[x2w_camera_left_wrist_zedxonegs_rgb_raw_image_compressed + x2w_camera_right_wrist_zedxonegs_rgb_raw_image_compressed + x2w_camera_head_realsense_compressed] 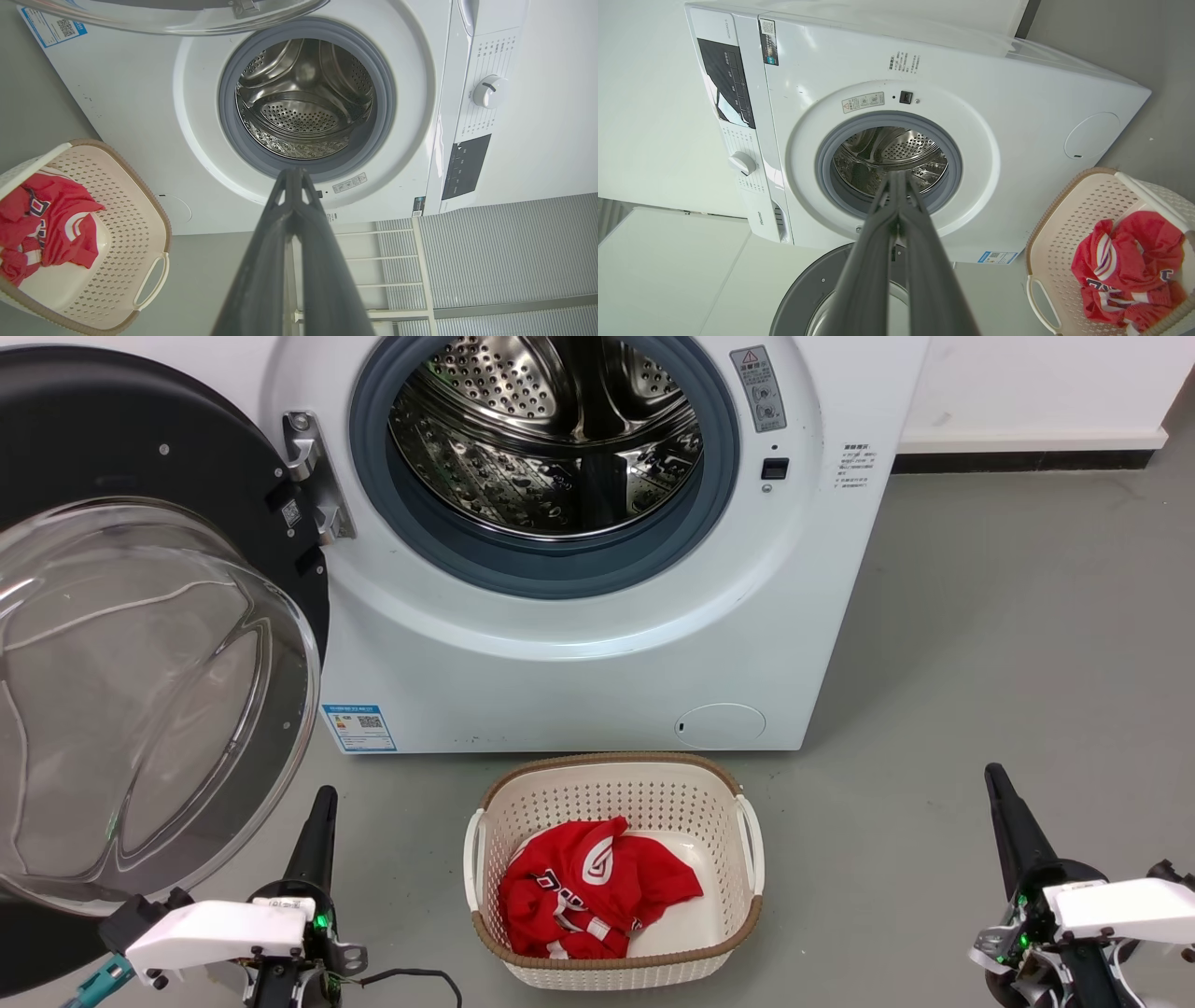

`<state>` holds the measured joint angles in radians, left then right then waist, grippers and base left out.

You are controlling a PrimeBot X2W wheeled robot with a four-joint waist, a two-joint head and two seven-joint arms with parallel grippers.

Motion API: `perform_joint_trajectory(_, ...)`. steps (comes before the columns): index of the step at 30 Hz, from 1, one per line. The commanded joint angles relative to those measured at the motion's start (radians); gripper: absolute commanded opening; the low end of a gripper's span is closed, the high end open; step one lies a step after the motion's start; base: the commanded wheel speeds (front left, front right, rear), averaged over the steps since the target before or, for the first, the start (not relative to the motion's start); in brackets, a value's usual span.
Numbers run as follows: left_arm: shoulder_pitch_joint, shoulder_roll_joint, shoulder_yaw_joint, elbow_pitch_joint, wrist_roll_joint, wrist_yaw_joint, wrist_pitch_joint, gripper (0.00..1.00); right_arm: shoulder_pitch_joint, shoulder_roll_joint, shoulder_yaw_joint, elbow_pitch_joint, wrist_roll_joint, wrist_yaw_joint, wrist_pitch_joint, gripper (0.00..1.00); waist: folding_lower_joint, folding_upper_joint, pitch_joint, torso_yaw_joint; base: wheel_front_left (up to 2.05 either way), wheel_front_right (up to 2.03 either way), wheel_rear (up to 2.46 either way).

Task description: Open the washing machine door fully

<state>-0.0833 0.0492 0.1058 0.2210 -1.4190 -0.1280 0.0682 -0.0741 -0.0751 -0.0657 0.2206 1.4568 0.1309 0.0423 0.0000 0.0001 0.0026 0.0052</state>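
The washing machine door [112,448], a black disc with a bulging clear glass bowl [140,700], stands swung wide to the left of the white washing machine [579,672] on its hinge [313,476]. The steel drum [551,429] lies exposed inside its grey rubber ring. My left gripper [322,803] is shut, low at the lower left, just right of the glass bowl and not touching it. My right gripper [997,782] is shut at the lower right, well clear of the machine. The door's edge [177,18] crosses the top of the left wrist view; the door [808,289] also shows low in the right wrist view.
A cream perforated basket [616,784] holding a red garment [588,887] stands on the grey floor in front of the machine, between my grippers. A white wall with a dark skirting [1018,457] runs behind on the right. Open floor lies to the right of the machine.
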Motion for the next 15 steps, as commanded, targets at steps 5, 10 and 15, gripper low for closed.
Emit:
perform_joint_trajectory(5,-0.02,0.002,0.005,0.007,-0.058,-0.003,0.016,0.0,-0.022,-0.001,-0.006,0.005,0.055,0.0,0.016,0.0,0.0,-0.0001,0.0,-0.001,0.0,0.0,0.0)
perform_joint_trajectory(10,-0.025,0.002,0.007,0.013,-0.097,-0.003,0.026,0.0,-0.027,0.0,-0.01,0.011,0.093,0.0,0.026,0.0,0.0,-0.0001,0.0,-0.002,0.0,0.0,0.0)
perform_joint_trajectory(15,-0.028,0.002,0.009,0.018,-0.134,-0.004,0.034,0.0,-0.033,0.001,-0.013,0.016,0.126,0.0,0.035,0.0,0.0,-0.0001,0.0,-0.003,0.0,0.0,0.0)
